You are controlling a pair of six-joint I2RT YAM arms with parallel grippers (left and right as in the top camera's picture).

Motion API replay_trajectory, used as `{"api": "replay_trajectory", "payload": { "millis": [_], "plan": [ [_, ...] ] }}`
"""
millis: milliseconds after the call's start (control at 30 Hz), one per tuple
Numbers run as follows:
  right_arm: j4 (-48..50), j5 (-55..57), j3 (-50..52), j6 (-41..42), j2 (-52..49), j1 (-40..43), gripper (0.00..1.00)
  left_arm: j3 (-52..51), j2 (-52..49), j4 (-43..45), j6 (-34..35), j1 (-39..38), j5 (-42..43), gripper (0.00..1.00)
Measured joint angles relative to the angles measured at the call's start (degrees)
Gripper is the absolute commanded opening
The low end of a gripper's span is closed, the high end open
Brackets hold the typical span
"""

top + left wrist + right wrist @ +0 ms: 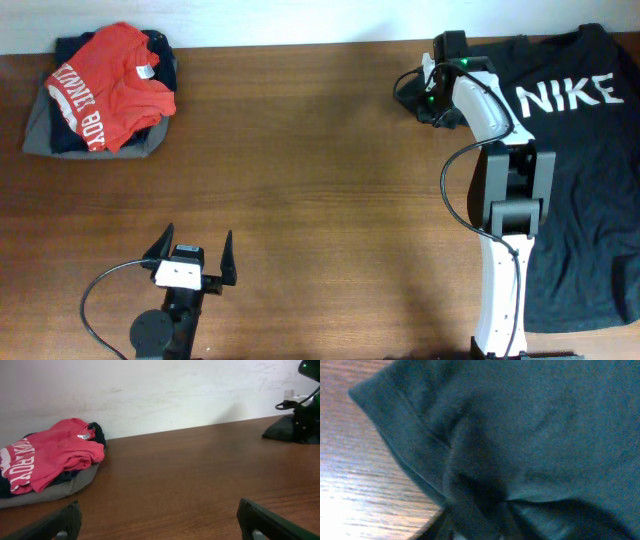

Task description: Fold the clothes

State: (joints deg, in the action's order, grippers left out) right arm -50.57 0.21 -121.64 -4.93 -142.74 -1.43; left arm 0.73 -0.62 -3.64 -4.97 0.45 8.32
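Far to the left of the black NIKE T-shirt (580,190) sits a pile of other clothes (60,130) with a red tee (105,85) on top, which has no part in this step. Closer to the T-shirt, but well to its left, the left gripper (199,235) hangs over the bare table (320,180), jaws spread wide and holding nothing. At the T-shirt's left sleeve (420,450) the right gripper (428,100) is down on the cloth. Its wrist view shows fabric drawn into a pucker where the jaws would be, but the fingers are hidden, so I cannot tell whether the pinch is closed. The T-shirt lies spread flat, lettering up. The step in hand looks like taking the sleeve for a first fold; next comes a sure hold on the sleeve, then carrying it rightward over the lettering
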Motion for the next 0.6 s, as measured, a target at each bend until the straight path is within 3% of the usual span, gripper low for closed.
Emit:
{"api": "replay_trajectory", "payload": {
  "millis": [333, 600],
  "plan": [
    [-0.3, -0.5, -1.0, 2.0, 0.0, 0.0, 0.04, 0.0, 0.0, 0.0, 0.0, 0.0, 0.0, 0.99],
    [-5.5, -4.3, -13.8, 5.4, 0.0, -0.2, 0.04, 0.0, 0.0, 0.0, 0.0, 0.0, 0.0, 0.99]
  ]
}}
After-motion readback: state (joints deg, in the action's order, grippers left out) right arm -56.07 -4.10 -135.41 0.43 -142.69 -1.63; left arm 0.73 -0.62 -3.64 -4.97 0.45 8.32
